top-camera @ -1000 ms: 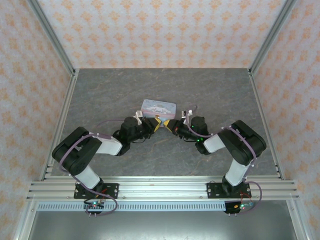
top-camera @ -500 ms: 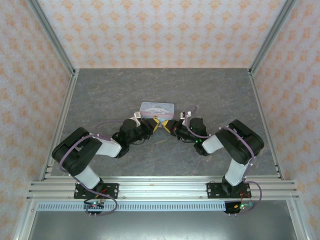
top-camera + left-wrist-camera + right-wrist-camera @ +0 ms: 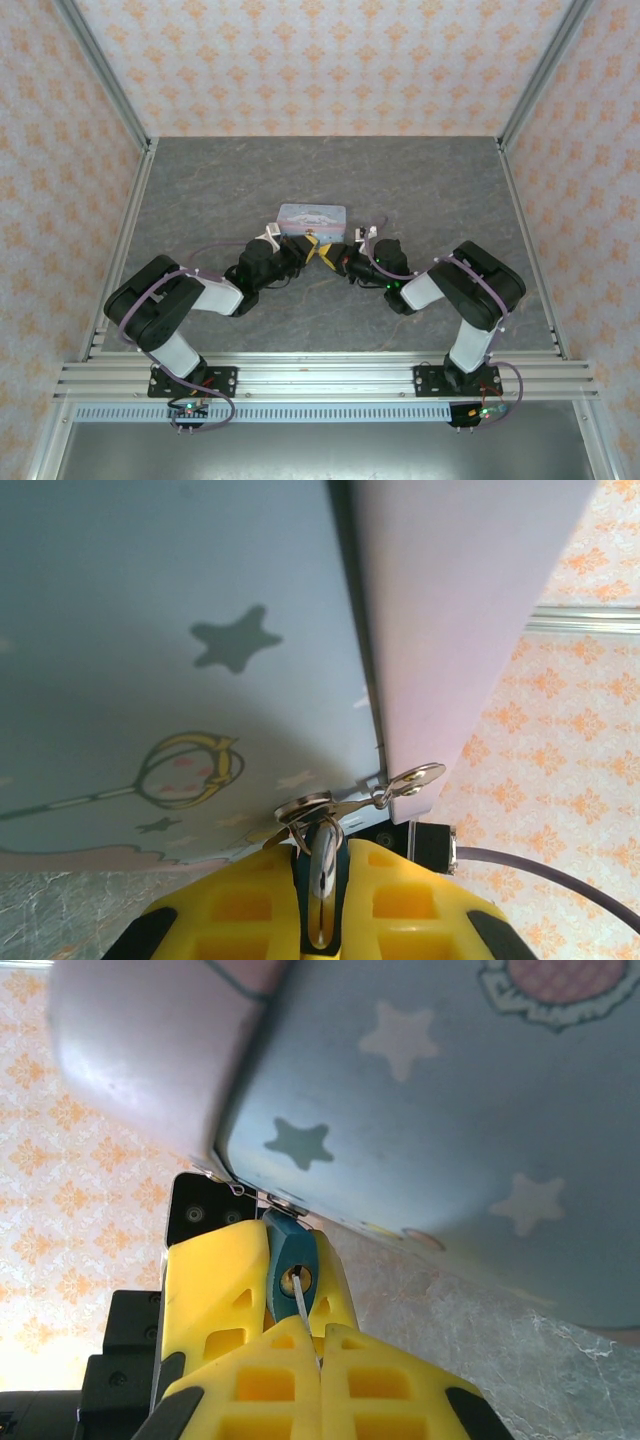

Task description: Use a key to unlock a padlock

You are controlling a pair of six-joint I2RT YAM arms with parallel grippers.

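- Since a second ago the right arm (image 3: 470, 285) has pushed in toward the left. The spot where the two sets of fingers meet has crept left with it, and the tin box (image 3: 313, 215) has slid slightly left on the tabletop (image 3: 420, 190).
- The left fingers (image 3: 240, 905) are clenched on a silvery loop in their slit. I take this for the padlock's shackle, which hooks through wire rings at the box's latch (image 3: 415, 778).
- The padlock (image 3: 288, 1260) hangs at the box's front edge, gripped between the two left fingers, with its keyhole (image 3: 296, 1280) facing the right arm.
- The key (image 3: 303, 1322) is a thin blade running straight out of the right fingers, and its tip sits at or just inside the keyhole. How deep it goes I cannot tell.
- The right fingers (image 3: 250, 1390) are clenched tight on the key.
- The coming move depends on alignment. The key's long axis points along the right arm's reach, in line with the padlock's length toward the latch. It looks like a twist about that axis is due from the right arm while the left holds the padlock steady.
- The right wrist view gives the keyhole and blade. The left wrist view gives the shackle and latch side. From above the arms meet in front of the box, with padlock and key too small to make out.
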